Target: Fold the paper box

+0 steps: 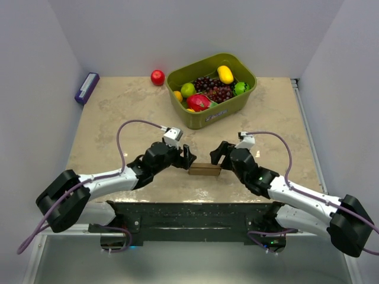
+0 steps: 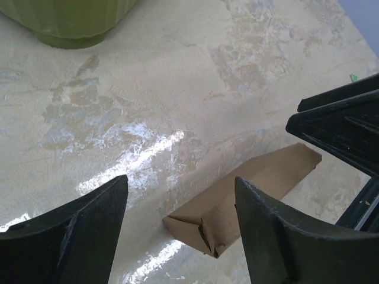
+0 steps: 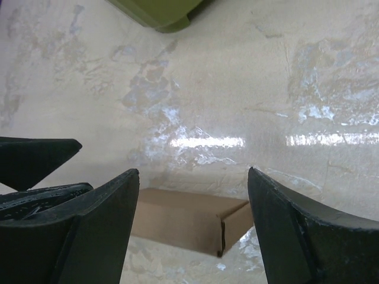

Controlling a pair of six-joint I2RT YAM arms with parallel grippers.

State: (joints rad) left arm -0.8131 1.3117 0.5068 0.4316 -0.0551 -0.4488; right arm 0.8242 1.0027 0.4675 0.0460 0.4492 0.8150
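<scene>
Here the paper box (image 1: pixel 205 170) lies flat on the counter (image 1: pixel 118 112), near its front edge and roughly midway between the two arms. It is a low, slim piece of plain brown cardboard, with its long side running from one gripper to the other.

The left gripper (image 1: pixel 188 157) sits just beside the box's left end with its fingers spread wide and nothing between them. In the left wrist view the two dark fingers (image 2: pixel 71 236) frame bare counter, and the box's near end, with its folded seams showing, reaches in from the right-hand finger. The view does not settle whether that finger touches the cardboard.

The right gripper (image 1: pixel 217 154) stands just beside the box's right end and is likewise spread apart, holding nothing. In the right wrist view the box sits low between its two fingers (image 3: pixel 296 236), with a closed end flap facing the camera. The other gripper's fingertips show at the left edge.

Farther back on the counter, an olive-green bin (image 1: pixel 237 103) holds fruit:
- dark grapes (image 1: pixel 213 89)
- a yellow fruit (image 1: pixel 225 74)
- a green one (image 1: pixel 188 90)
- a pink dragon fruit (image 1: pixel 199 102)

A red apple (image 1: pixel 157 77) rests on the counter just left of the bin. A small purple box (image 1: pixel 87 87) lies at the far left edge, well apart from everything else.
</scene>
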